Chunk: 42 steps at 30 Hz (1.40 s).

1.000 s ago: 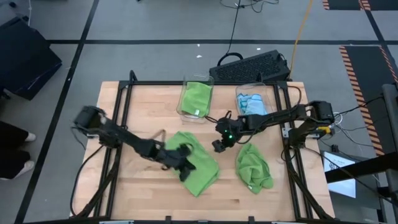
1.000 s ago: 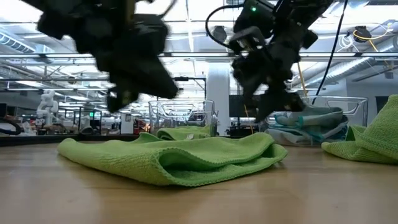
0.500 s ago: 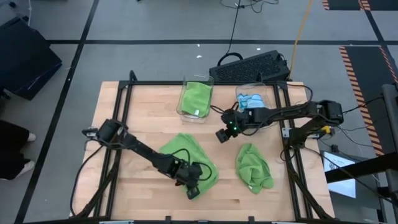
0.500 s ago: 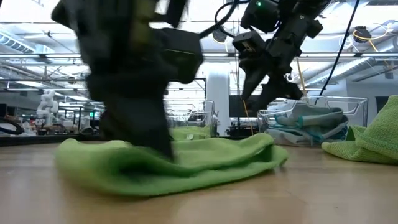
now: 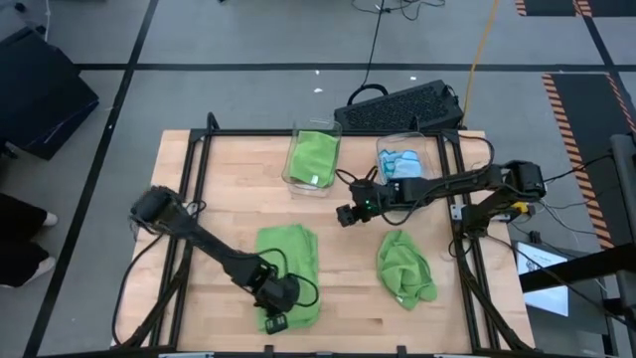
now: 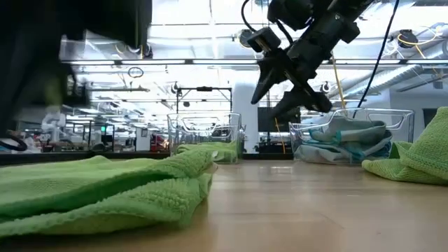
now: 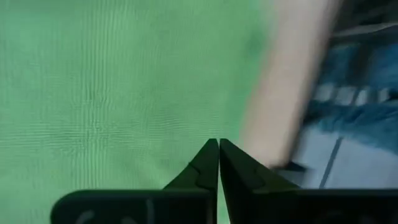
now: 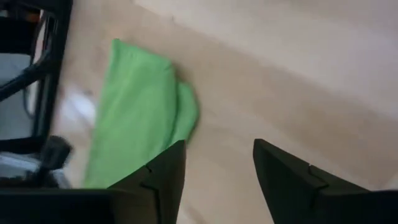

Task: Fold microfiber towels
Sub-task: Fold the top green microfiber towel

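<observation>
Place: a robotics lab or test hall, not a home.
Floor: grey, with taped lines [image 5: 129, 68] and orange-black hazard stripes [image 5: 571, 109].
Bench: wooden table [image 5: 224, 174] in a black metal frame [image 5: 194, 159], cables [image 5: 373, 40] trailing off the right side.
Background: the low view shows a long hall with ceiling trusses [image 6: 175, 66], racks [image 6: 203, 133] and a white pillar [image 6: 245, 115].
</observation>
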{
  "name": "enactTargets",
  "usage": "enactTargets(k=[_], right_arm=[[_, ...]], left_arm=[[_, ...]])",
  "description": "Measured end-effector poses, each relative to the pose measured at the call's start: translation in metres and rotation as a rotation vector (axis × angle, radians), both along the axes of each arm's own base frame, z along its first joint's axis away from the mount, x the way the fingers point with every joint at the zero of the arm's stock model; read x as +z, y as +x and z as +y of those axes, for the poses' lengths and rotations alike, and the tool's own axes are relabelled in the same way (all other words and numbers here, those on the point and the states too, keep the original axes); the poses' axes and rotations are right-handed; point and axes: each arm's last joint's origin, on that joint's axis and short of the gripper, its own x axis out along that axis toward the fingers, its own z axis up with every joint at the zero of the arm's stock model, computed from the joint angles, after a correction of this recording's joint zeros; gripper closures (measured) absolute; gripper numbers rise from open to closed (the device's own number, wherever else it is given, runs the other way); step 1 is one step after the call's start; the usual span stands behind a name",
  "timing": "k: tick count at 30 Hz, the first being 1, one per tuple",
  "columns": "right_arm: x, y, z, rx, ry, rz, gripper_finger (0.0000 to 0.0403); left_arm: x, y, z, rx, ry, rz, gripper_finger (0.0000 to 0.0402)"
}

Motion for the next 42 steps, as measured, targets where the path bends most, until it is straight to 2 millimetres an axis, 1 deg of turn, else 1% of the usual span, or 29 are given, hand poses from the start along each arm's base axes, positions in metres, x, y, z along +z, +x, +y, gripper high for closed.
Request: enactTargets(k=[1,3,6,8,11,13,15,17,20,23,25,29,33,36,39,42], right_arm=[[-0.003,0.002,0.002,-0.006,0.028,-0.005,0.0217],[-0.005,0.010,0.006,-0.020,0.089,-0.052,0.0204],[-0.012,0.021,0.013,-0.032,0.170,-0.088,0.0177],[-0.021,0.028,0.017,-0.023,0.206,-0.085,0.0158],[-0.031,0.041,0.020,0.002,0.236,-0.062,0.0133],[-0.034,0.053,0.022,0.021,0.226,-0.058,0.0121],[-0.038,0.066,0.022,0.039,0.208,-0.060,0.0114],[-0.043,0.077,0.021,0.050,0.194,-0.054,0.0113],[-0.053,0.087,0.017,0.051,0.179,-0.032,0.0113],[-0.063,0.088,0.014,0.030,0.165,-0.002,0.0112],[-0.067,0.088,0.013,0.028,0.161,0.013,0.0112],[-0.068,0.087,0.012,0.014,0.128,0.027,0.0112],[-0.071,0.087,0.011,0.005,0.103,0.034,0.0114],[-0.075,0.090,0.011,0.010,0.125,0.015,0.0121],[-0.079,0.095,0.012,-0.007,0.148,-0.024,0.0128],[-0.084,0.099,0.012,-0.024,0.171,-0.051,0.0132]], left_arm=[[0.013,-0.003,0.000,0.008,0.002,-0.034,0.0384],[0.034,-0.013,0.003,0.031,0.038,-0.075,0.0382],[0.055,-0.027,0.008,0.060,0.123,-0.143,0.0381],[0.070,-0.038,0.015,0.087,0.189,-0.166,0.0381],[0.081,-0.055,0.031,0.148,0.307,-0.103,0.0380],[0.086,-0.064,0.047,0.221,0.362,-0.044,0.0380],[0.092,-0.073,0.061,0.261,0.347,-0.032,0.0380],[0.093,-0.082,0.076,0.299,0.308,-0.022,0.0380],[0.091,-0.102,0.096,0.403,0.255,-0.029,0.0379],[0.083,-0.126,0.113,0.531,0.192,-0.034,0.0370],[0.074,-0.142,0.124,0.621,0.159,-0.019,0.0353],[0.059,-0.162,0.139,0.768,0.036,-0.072,0.0299],[0.039,-0.169,0.150,0.882,-0.073,-0.084,0.0236],[0.025,-0.169,0.156,0.929,-0.135,-0.058,0.0191],[0.016,-0.168,0.161,0.956,-0.156,-0.054,0.0155],[0.009,-0.169,0.168,1.001,-0.131,-0.036,0.0126]])
